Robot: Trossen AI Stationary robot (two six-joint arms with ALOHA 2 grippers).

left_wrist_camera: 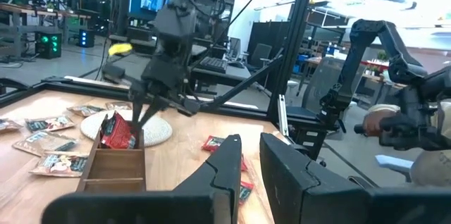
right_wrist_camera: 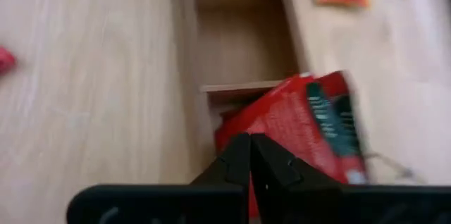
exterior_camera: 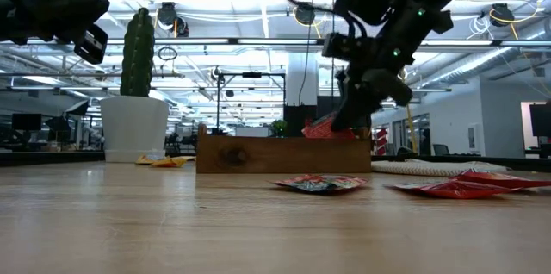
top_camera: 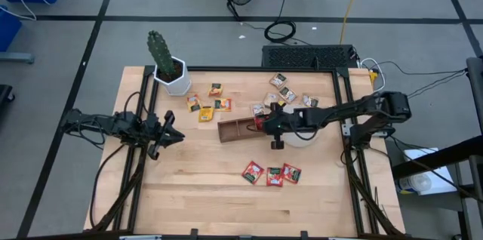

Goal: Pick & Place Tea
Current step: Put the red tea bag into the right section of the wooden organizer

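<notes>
Writing on the sachets cannot be read in any view; a red sachet in the right wrist view shows dark green and white marks, blurred past reading. That sachet leans in the end compartment of the tray nearest the disc, standing tilted above the rim. The right gripper hangs just over it, fingers closed on the sachet's edge.

Only the high view shows the full spread: three red sachets on the bare table in front of the tray, yellow-orange ones near the cactus pot, tan ones behind the disc. The low view shows the tray's side wall and the red sachet poking above it, but hides the compartments. The left wrist view shows the sachet tilted in the tray.

The left gripper waits near the table's left edge, fingers nearly closed, holding nothing. Part of the disc is hidden under the right arm.
</notes>
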